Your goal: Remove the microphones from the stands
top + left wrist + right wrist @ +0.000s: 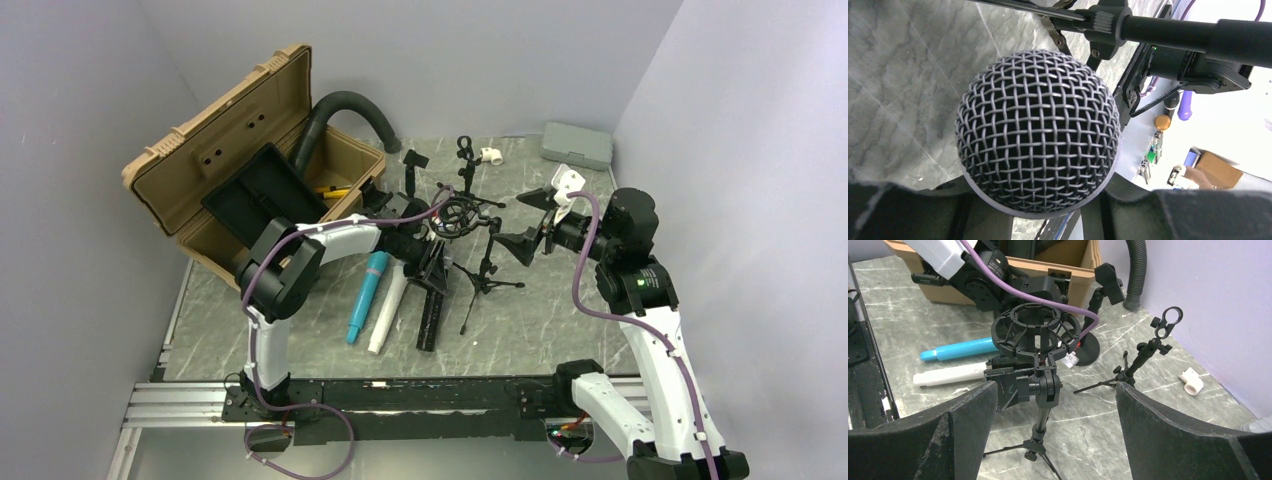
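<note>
The left end effector had closed on the microphone. Its two dark fingers pressed in from either side just under the round mesh head, which faced the wrist camera and filled most of that view. A black tube of the stand crossed just above the head without touching it.

From the right wrist camera, the stand stood upright on its small tripod on the grey marbled table. The shock mount sat at its top, and the far side of the ring could be seen through its centre. The left arm's black wrist was close behind the mount, so the microphone was beside the stand, held in the left end effector. From overhead it could not be picked out.

The right end effector hung wide open and held nothing. Its fingers spread to either side of the stand's pole, clear of it.

A blue tube and a white tube lay side by side on the table, left of the stand. An open tan case stood at the back left with a black hose arching out of it. A second, thinner tripod stood nearer the back wall, with a white pipe elbow close to it
</note>
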`<action>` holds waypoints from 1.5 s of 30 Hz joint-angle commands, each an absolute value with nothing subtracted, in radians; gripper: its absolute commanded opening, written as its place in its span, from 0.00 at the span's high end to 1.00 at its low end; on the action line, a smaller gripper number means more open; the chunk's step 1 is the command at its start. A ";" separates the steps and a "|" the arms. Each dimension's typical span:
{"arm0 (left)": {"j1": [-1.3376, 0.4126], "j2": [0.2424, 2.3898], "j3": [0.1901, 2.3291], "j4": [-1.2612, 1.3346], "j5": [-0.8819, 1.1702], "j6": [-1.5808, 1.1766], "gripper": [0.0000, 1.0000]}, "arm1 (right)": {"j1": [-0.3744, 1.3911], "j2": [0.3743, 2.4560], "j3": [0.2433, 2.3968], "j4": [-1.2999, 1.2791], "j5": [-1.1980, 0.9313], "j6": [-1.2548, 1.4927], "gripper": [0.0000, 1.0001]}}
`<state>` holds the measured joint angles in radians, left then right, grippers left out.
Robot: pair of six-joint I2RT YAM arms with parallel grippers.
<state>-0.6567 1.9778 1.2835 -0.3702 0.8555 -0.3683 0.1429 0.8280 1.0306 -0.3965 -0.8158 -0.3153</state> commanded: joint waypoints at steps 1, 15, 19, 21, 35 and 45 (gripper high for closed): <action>-0.662 2.008 1.298 -0.380 0.872 -0.400 0.70 | 0.138 0.810 1.026 -0.382 -0.808 -0.329 0.11; -0.672 2.056 1.344 -0.487 0.730 -0.367 0.41 | 0.138 0.811 1.023 -0.387 -0.800 -0.334 0.11; -0.673 2.062 1.352 -0.498 0.723 -0.364 0.38 | 0.138 0.813 1.021 -0.388 -0.798 -0.336 0.11; -0.675 2.062 1.354 -0.499 0.722 -0.361 0.38 | 0.138 0.816 1.022 -0.391 -0.794 -0.337 0.11; -0.672 1.865 1.349 -0.490 0.764 -0.278 0.32 | 0.139 0.809 0.984 -0.393 -0.797 -0.370 0.12; -0.621 1.646 1.282 -0.462 0.747 -0.236 0.17 | 0.141 0.837 0.888 -0.347 -0.886 -0.393 0.14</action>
